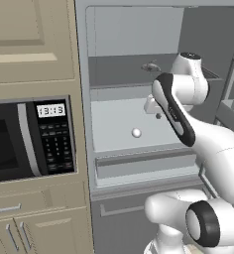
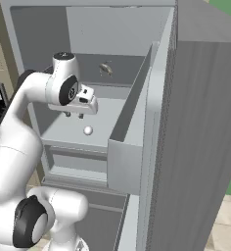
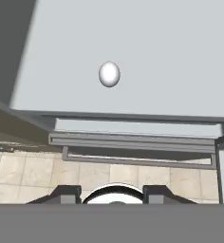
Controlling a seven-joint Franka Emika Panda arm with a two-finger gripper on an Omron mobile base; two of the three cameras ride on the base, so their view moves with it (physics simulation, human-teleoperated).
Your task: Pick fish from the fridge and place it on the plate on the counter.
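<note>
The fridge (image 1: 119,30) stands open, its inside pale grey. The fish (image 1: 151,66) (image 2: 106,68), a small dark-grey lump, lies at the back of the upper shelf. My gripper (image 2: 74,115) hangs in front of the lower shelf (image 2: 63,130), below and in front of the fish and pointing down. Its fingers (image 3: 69,193) stand apart with nothing between them. In the left base view my own arm covers most of the gripper (image 1: 157,114). The plate and the counter are out of view.
A small white ball (image 1: 136,132) (image 2: 88,130) (image 3: 109,74) rests on the lower shelf just ahead of the gripper. A wide drawer (image 1: 146,166) sits under that shelf. The open fridge door (image 2: 200,147) stands at the right. A black-fronted microwave (image 1: 29,139) is set in the beige cabinets at the left.
</note>
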